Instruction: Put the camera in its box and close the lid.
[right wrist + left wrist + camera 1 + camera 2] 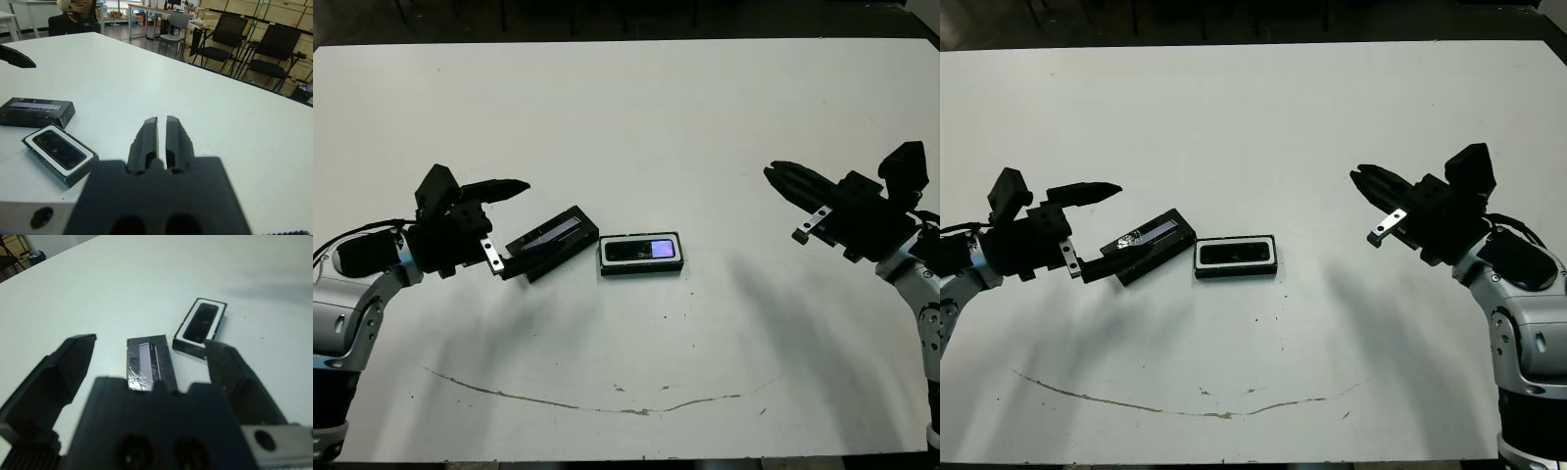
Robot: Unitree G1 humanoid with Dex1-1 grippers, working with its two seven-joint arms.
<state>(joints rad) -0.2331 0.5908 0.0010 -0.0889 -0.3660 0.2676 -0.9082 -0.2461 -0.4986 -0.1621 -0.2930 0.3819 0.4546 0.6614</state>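
The camera [642,251] lies flat inside the box [641,269], its glossy dark face catching a blue-purple reflection in the left eye view, near the table's middle. The lid [556,235], black with a pale strip, lies off the box just to its left, angled on the table. My left gripper [527,227] is open, and in the left wrist view the lid [146,364] sits between its spread fingers [63,377], close to the gripper's body. My right gripper [770,175] hovers far to the right of the box, shut on nothing. The right wrist view shows its fingers [149,134] pressed together.
A thin brown scuff line [578,401] curves across the white table [636,117] near its front edge. Beyond the far edge, the right wrist view shows office chairs [274,49], desks and a seated person [78,10].
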